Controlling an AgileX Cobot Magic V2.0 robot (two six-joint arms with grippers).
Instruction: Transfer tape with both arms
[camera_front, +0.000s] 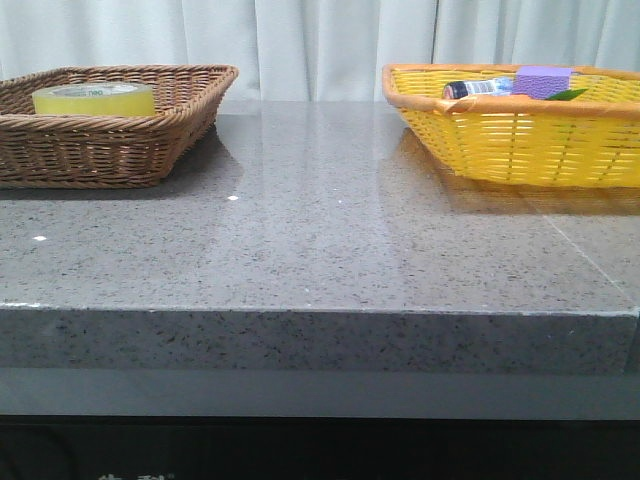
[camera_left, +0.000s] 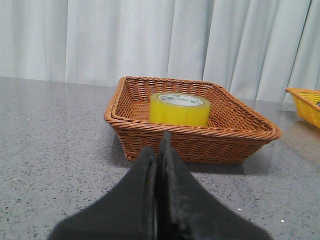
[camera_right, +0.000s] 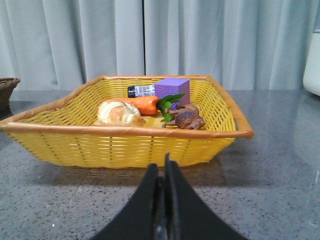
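The tape (camera_front: 93, 98), a wide yellow roll with a pale core ring, lies flat in the brown wicker basket (camera_front: 150, 150) at the far left; it also shows in the left wrist view (camera_left: 179, 109) inside that basket (camera_left: 200, 140). My left gripper (camera_left: 160, 150) is shut and empty, low over the table short of the basket. My right gripper (camera_right: 162, 167) is shut and empty, in front of the yellow basket (camera_right: 125, 145). Neither gripper shows in the front view.
The yellow basket (camera_front: 520, 140) at the far right holds a purple block (camera_right: 172, 90), a dark bottle (camera_right: 140, 91), a carrot (camera_right: 142, 104), a bread roll (camera_right: 117, 112) and a brown figure (camera_right: 189, 119). White curtains hang behind the grey stone table (camera_front: 320, 250).
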